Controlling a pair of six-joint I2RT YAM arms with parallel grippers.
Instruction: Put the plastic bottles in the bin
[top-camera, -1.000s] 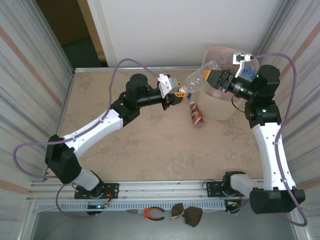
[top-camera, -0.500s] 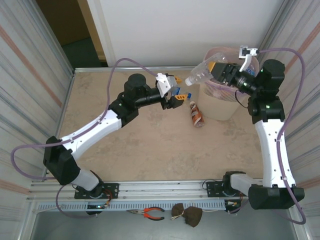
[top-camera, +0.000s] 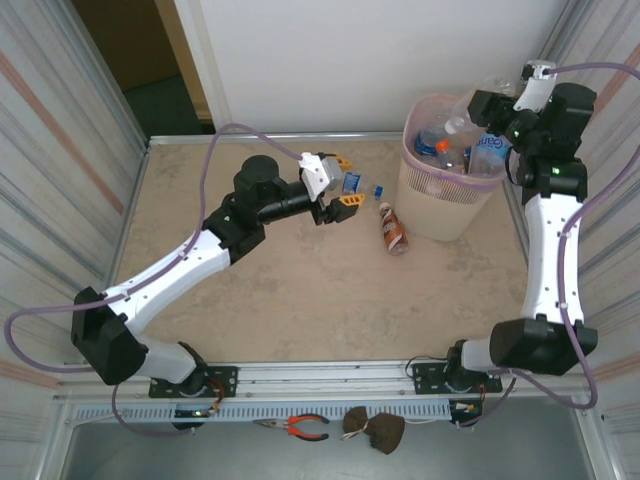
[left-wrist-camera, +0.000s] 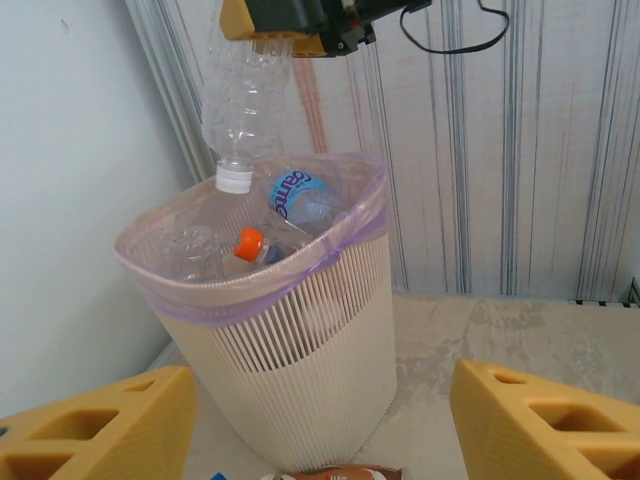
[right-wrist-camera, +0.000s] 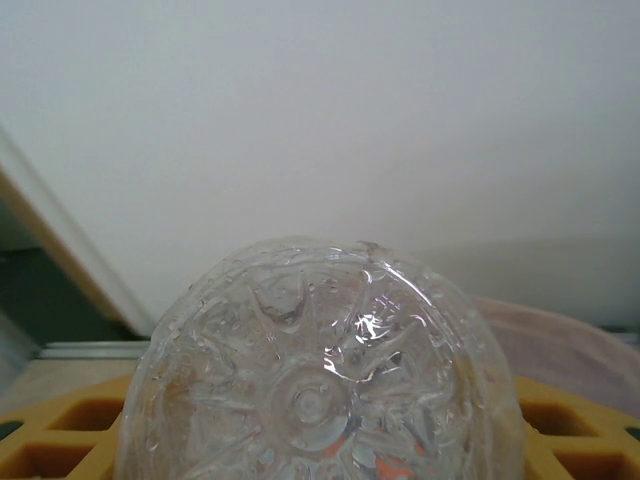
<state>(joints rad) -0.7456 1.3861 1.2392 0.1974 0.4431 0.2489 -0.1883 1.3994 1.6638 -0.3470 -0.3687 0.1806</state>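
My right gripper is shut on a clear plastic bottle, which hangs cap down over the bin, its white cap just above the rim. The bottle's ribbed base sits between my right fingers. The pale slatted bin has a thin bag liner and holds several bottles, among them a blue-labelled one and an orange-capped one. A brown bottle lies on the table by the bin's foot. My left gripper is open and empty, left of the bin.
A blue-capped bottle lies on the table between my left gripper and the brown bottle. Corrugated walls close in both sides, and a white wall stands behind. The bin sits in the back right corner.
The clear bottle was held between both grippers. My left gripper let go and drew back to the left. My right arm carried the bottle over the bin and tipped it cap down.
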